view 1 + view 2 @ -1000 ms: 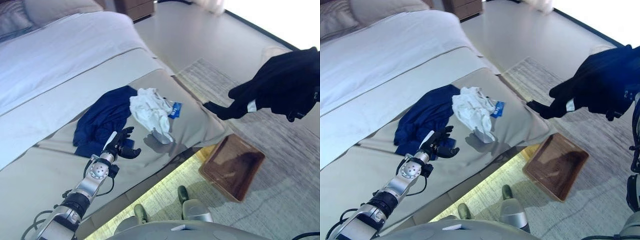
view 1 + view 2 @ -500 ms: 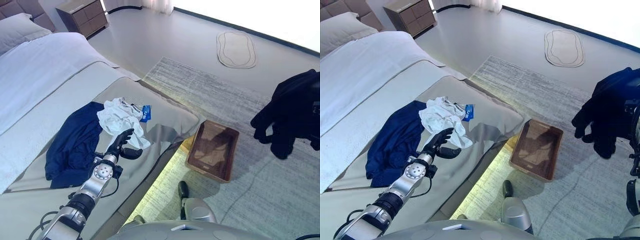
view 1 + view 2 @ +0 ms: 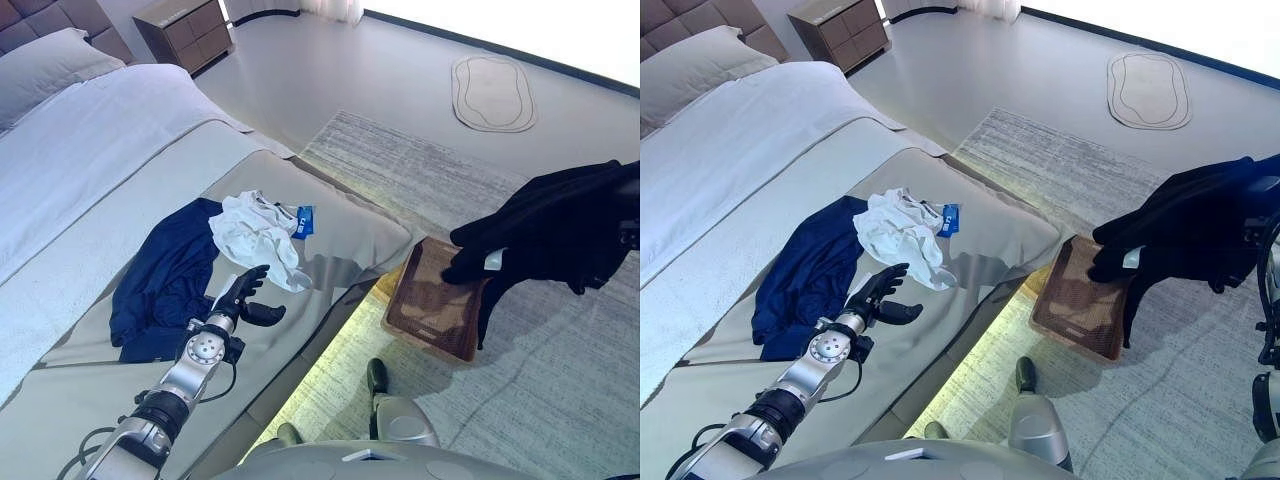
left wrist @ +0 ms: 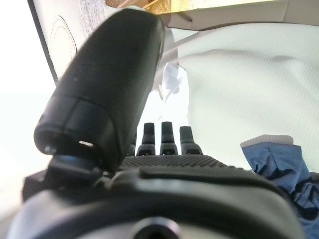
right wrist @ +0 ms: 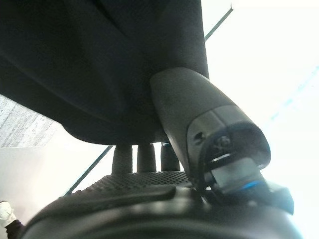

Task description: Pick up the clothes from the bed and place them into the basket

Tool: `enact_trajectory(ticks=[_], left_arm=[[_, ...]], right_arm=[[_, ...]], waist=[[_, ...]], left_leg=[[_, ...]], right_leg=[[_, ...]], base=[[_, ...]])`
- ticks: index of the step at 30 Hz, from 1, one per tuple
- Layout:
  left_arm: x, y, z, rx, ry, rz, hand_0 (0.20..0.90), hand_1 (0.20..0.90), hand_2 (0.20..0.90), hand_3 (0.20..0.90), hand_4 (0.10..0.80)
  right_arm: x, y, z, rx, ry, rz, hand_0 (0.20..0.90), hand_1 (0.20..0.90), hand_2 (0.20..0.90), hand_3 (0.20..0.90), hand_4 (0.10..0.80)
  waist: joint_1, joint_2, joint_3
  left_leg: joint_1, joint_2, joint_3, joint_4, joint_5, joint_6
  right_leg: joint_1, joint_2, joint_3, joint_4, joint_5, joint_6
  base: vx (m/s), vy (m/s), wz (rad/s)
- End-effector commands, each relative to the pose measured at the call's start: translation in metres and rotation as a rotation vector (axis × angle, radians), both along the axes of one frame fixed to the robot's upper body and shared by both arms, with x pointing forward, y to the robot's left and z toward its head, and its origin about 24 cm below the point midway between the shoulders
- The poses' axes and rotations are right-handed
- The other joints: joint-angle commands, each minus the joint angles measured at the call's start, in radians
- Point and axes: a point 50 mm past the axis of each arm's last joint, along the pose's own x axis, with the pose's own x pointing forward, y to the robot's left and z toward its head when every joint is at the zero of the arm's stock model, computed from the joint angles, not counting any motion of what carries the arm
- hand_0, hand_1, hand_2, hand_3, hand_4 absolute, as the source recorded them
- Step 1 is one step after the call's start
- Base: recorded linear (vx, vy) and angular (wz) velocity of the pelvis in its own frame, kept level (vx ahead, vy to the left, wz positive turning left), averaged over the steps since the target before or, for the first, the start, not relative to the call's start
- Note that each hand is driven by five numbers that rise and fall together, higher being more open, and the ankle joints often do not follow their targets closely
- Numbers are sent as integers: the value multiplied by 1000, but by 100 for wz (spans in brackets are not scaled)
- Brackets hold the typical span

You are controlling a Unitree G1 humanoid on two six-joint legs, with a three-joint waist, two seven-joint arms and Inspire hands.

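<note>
Clothes are split between two places – a black garment [image 3: 560,225] hangs from the right hand [image 5: 199,124], fingers clamped on it, beside and above the brown basket [image 3: 430,300] on the floor. A navy piece [image 3: 165,275] and a white one [image 3: 262,232] lie on the bed [image 3: 100,150], near the left hand [image 3: 243,300], fingers apart. Step in hand looks like carrying – next, bring the garment over the basket and let go
</note>
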Motion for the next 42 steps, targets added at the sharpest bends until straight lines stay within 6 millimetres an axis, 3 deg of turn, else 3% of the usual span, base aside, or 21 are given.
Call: enact_trajectory(ticks=[1, 4, 7, 14, 22, 32, 33, 34, 40, 42], left_arm=[[11, 9, 20, 30, -108, -25, 900, 900, 900, 900, 800], [10, 10, 19, 23, -108, -22, 900, 900, 900, 900, 800], [11, 10, 19, 21, -112, -11, 900, 900, 900, 900, 800], [14, 12, 21, 26, -129, 21, 900, 900, 900, 900, 800], [17, 7, 20, 17, -125, 11, 900, 900, 900, 900, 800], [21, 2, 23, 13, -141, 10, 900, 900, 900, 900, 800], [21, 1, 23, 14, -140, 7, 900, 900, 900, 900, 800], [22, 1, 23, 15, -142, 7, 900, 900, 900, 900, 800], [23, 2, 25, 23, -149, -5, 900, 900, 900, 900, 800], [23, 0, 25, 21, -150, -7, 900, 900, 900, 900, 800]], right_arm=[[9, 22, 74, -139, -331, 112, 300, 300, 300, 200, 100], [9, 30, 82, -140, -383, 141, 300, 300, 300, 200, 100], [10, 32, 72, -162, -315, 149, 300, 300, 300, 200, 100], [12, 24, 13, -116, -2, 137, 300, 300, 300, 200, 100], [27, 48, -50, -35, 225, 260, 300, 300, 300, 200, 100], [18, 56, -108, 59, 411, 251, 300, 300, 300, 200, 100], [16, 55, -113, 63, 430, 250, 300, 300, 300, 200, 100], [16, 56, -115, 66, 436, 253, 300, 300, 300, 200, 100], [12, 56, -130, 78, 485, 244, 300, 300, 300, 200, 100], [9, 55, -135, 75, 500, 228, 836, 836, 836, 826, 726]], waist=[[16, -92, -68], [15, -93, -66], [14, -96, -67], [18, -98, -61], [41, -91, -57], [60, -86, -51], [63, -77, -52], [64, -85, -48], [78, -81, -45], [79, -79, -47]], left_leg=[[-33, -30, 0, 140, -144, 13], [-37, -32, -3, 140, -143, 12], [-41, -32, -3, 139, -142, 12], [-48, -26, 3, 144, -137, 11], [-42, -26, 8, 135, -126, 7], [-52, -31, -1, 125, -117, 10], [-42, -27, -16, 125, -138, 7], [-52, -30, -2, 128, -118, 11], [-54, -33, -8, 127, -117, 12], [-53, -34, -8, 127, -117, 12]], right_leg=[[46, -59, -46, 17, -50, 52], [48, -56, -47, 16, -52, 52], [46, -54, -48, 16, -53, 52], [41, -55, -57, 14, -50, 50], [50, -59, -77, 9, -46, 43], [46, -58, -87, 8, -44, 46], [56, -53, -81, 9, -59, 56], [48, -58, -88, 8, -44, 46], [50, -62, -92, 5, -41, 47], [50, -62, -93, 4, -40, 49]], base=[[0, 0, 0], [0, 0, 0], [0, 0, 0], [-25, -16, 1], [0, 0, 0], [-19, -4, 5], [-21, -11, 11], [-17, -11, 12], [-17, -11, 3], [0, 0, 0]])
